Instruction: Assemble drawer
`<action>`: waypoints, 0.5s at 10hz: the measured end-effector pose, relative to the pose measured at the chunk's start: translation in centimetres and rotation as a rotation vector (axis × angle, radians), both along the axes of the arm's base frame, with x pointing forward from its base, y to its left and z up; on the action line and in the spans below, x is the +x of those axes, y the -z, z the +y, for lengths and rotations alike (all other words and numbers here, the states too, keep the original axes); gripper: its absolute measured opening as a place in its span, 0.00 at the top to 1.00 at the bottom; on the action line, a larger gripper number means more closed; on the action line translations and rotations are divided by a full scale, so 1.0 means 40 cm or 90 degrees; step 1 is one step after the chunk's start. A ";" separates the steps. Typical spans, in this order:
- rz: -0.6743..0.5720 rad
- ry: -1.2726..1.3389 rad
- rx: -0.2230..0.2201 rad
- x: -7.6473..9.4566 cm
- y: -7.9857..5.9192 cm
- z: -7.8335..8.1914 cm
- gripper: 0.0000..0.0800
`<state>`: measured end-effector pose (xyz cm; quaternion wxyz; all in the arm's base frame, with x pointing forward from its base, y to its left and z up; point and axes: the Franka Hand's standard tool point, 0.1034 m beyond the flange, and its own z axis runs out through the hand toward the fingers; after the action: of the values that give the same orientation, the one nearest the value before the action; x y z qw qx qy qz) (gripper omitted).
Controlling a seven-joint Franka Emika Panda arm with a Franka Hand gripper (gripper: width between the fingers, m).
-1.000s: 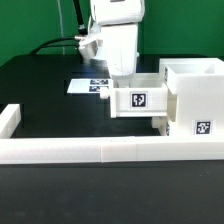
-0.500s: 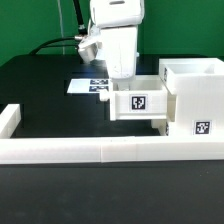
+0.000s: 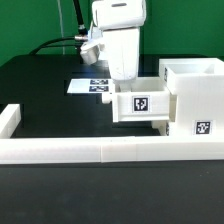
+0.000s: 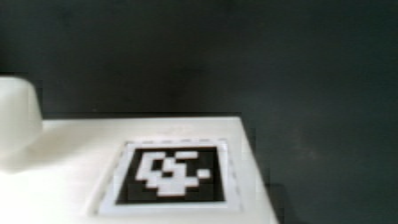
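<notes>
The tall white case (image 3: 196, 96) stands at the exterior view's right, against the border wall, with a tag low on its front. A white tray (image 3: 140, 103) with a tag on its face sits partly inside the case's upper opening. My gripper (image 3: 125, 79) reaches down at the tray's top edge; its fingertips are hidden by the hand and the tray wall. The wrist view shows the tray's white surface (image 4: 71, 150) with a blurred tag (image 4: 173, 172) very close up, and no fingers. The second tray shows partly, below the first.
The long low white border wall (image 3: 80, 150) runs along the front and turns up at the exterior view's left. The marker board (image 3: 84, 86) lies flat behind the arm. The table is black. A cable hangs behind the arm.
The arm and the tray have shifted slightly down.
</notes>
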<state>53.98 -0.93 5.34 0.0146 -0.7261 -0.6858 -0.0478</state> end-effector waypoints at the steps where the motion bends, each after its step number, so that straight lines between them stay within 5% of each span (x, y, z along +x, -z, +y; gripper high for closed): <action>1: 0.000 0.000 0.000 0.000 0.000 0.000 0.94; 5: 0.027 -0.002 -0.002 -0.009 0.001 -0.003 0.94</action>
<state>53.62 -1.05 5.28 0.0283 -0.7260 -0.6863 -0.0316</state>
